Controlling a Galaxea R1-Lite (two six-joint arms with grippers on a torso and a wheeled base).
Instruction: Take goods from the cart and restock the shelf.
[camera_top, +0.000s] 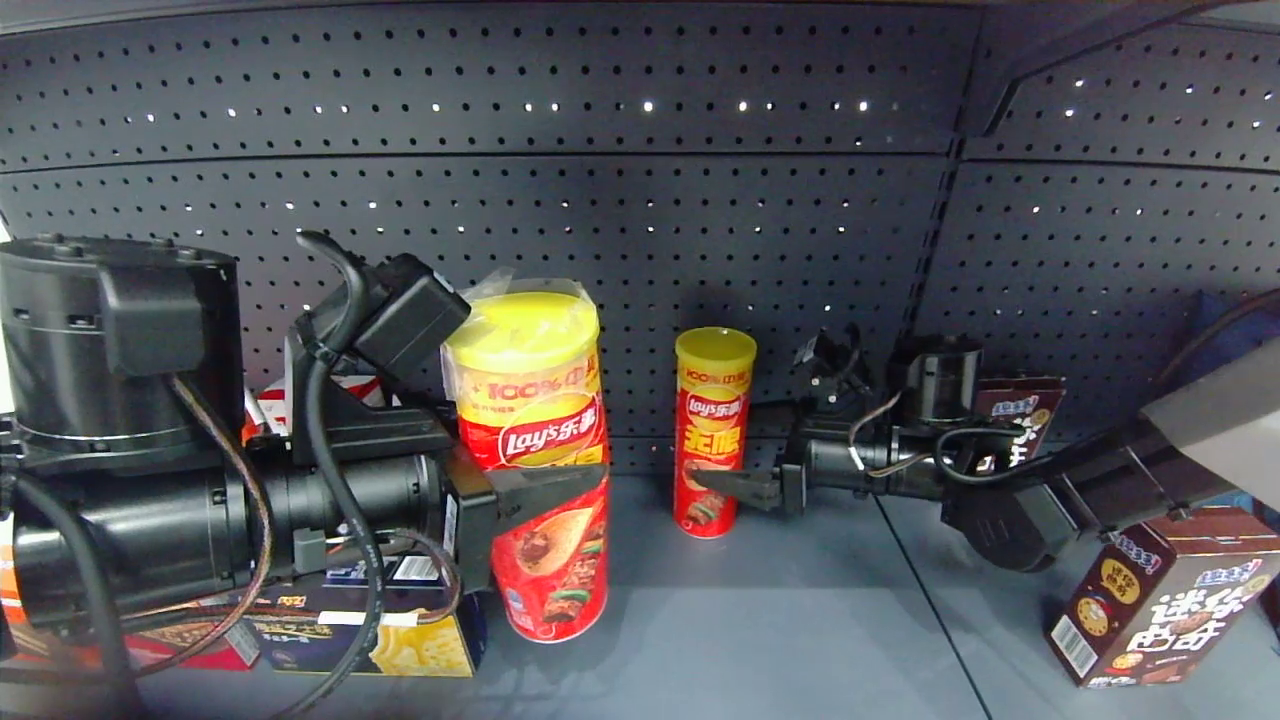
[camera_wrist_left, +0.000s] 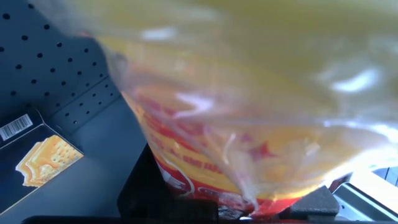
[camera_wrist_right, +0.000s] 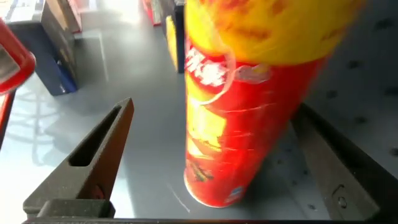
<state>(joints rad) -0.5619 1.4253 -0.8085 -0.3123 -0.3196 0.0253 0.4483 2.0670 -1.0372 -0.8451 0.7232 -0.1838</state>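
**Head view.** We see a broad red cardboard crisp canister with a yellow lid, wrapped in clear plastic film (camera_top: 530, 400). It is held slightly tilted above the grey metal shelf (camera_top: 800, 620), left of centre in the frame. The left gripper (camera_top: 560, 490) has its jaws closed on the canister's middle.

At the centre of the frame a slimmer red crisp tube with a yellow lid (camera_top: 712, 420) stands upright on the shelf, near the dark perforated back panel (camera_top: 650, 200). The right gripper (camera_top: 715, 480) has its jaws spread wide, one on each side of the tube. In the right wrist view we note a clear gap between one jaw and the tube.

A dark blue cracker box (camera_top: 400, 640) lies at lower left, and a brown biscuit box (camera_top: 1160, 600) stands at lower right.
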